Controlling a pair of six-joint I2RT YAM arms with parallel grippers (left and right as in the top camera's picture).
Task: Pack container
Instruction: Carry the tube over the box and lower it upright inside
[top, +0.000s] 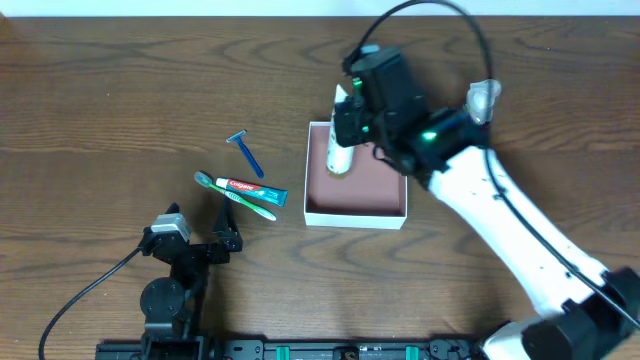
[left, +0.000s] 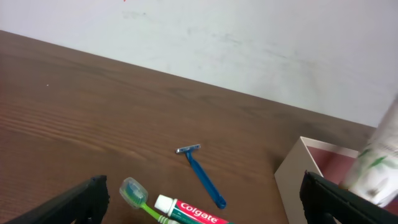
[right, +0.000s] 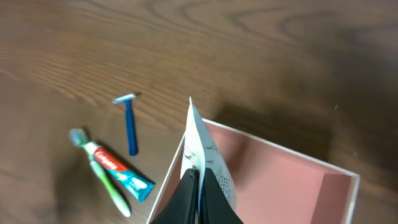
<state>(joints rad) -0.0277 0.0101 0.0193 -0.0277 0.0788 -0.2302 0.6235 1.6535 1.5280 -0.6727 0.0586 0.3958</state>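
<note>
Container (top: 356, 212), shallow square white box with reddish-brown floor, sits right of counter centre, well in from every edge. Right arm reaches in from the near right corner; right gripper (right: 196, 186) is over the container's far left corner, jaws pinched tight on a white tube (top: 340, 157) with green markings, crimped end pointing up toward the wrist camera. Tube hangs tilted, its lower end within the container's outline as seen from overhead; cannot tell if it touches the floor. The container floor is bare. Left of the container, on the wood: blue razor (top: 246, 153), head toward the far edge, apart from the others. Nearer the near edge, a toothpaste tube (top: 251, 190) lies alongside a green toothbrush (top: 236, 198), the two touching, the paste's end just beside the container's left wall. Left gripper (top: 200, 235) is held well up by the near edge, left of centre, jaws spread wide, holding nothing, facing the razor and toothpaste.
</note>
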